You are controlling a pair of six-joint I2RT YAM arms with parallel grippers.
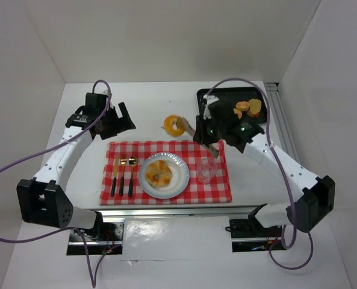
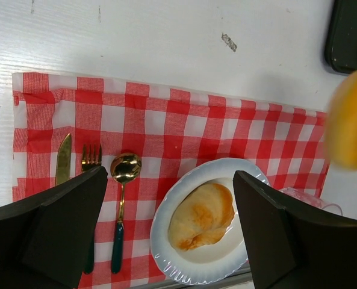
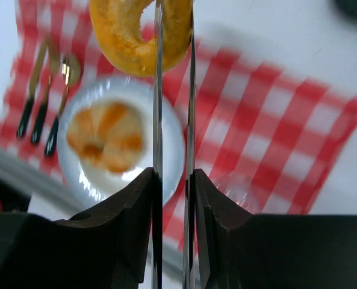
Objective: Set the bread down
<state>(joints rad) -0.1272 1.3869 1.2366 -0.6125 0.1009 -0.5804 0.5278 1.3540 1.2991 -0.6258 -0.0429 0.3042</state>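
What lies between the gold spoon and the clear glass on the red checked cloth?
The white round plate with a golden pastry on it lies between them; the top view shows this.

Left arm (image 1: 64,150), right arm (image 1: 282,161): white links, black joints and bases, looping purple cables (image 1: 244,79); black jaws.

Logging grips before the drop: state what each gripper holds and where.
Right gripper clamps metal tongs, whose tips pinch the ring bread across its ring. Left gripper holds nothing.

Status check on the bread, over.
Left gripper open. Right gripper shut on tongs, ring bread pinched, lifted. Plate holds pastry; glass beside.
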